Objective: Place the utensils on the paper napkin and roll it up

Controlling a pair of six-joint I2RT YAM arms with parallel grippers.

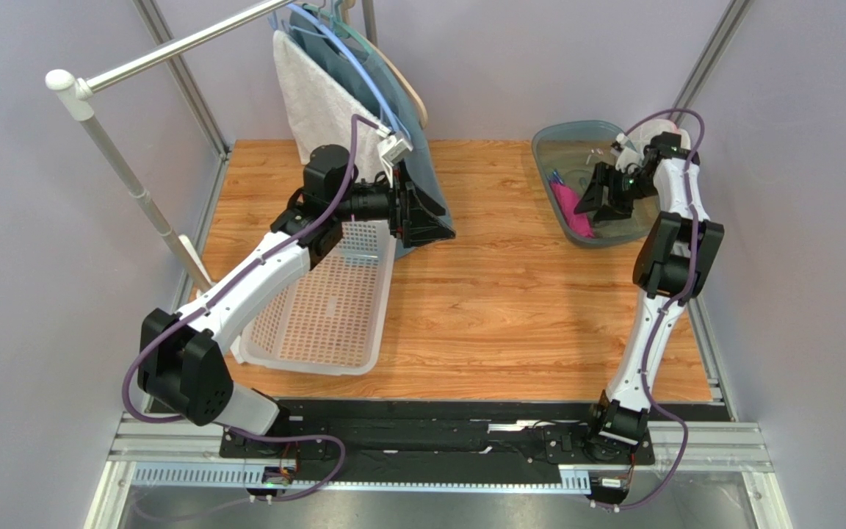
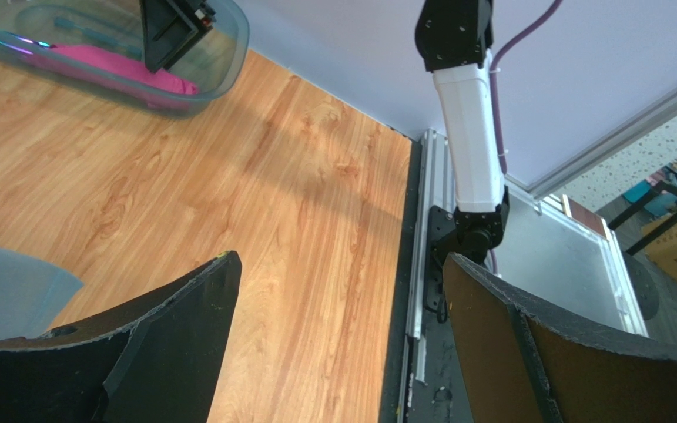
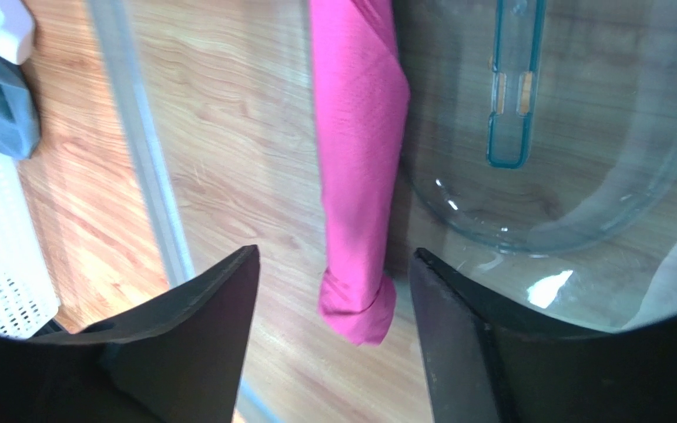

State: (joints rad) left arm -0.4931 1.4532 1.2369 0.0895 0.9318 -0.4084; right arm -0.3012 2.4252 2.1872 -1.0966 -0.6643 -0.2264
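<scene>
The magenta-pink paper napkin (image 3: 355,176) lies rolled into a tube inside a clear plastic bin (image 1: 571,143) at the back right; it also shows in the top view (image 1: 573,213) and the left wrist view (image 2: 112,66). The utensils' shiny blue-purple ends stick out of the roll's far end. My right gripper (image 3: 333,264) is open just above the roll's near end, jaws either side of it, not touching. My left gripper (image 2: 338,269) is open and empty above the bare table, by the white basket's far right corner in the top view (image 1: 438,209).
A white mesh basket (image 1: 328,303) stands at the left under my left arm. A grey-white towel (image 1: 312,99) and a teal cloth (image 1: 416,154) hang from a rail at the back. A clear teal-edged lid (image 3: 514,88) lies in the bin.
</scene>
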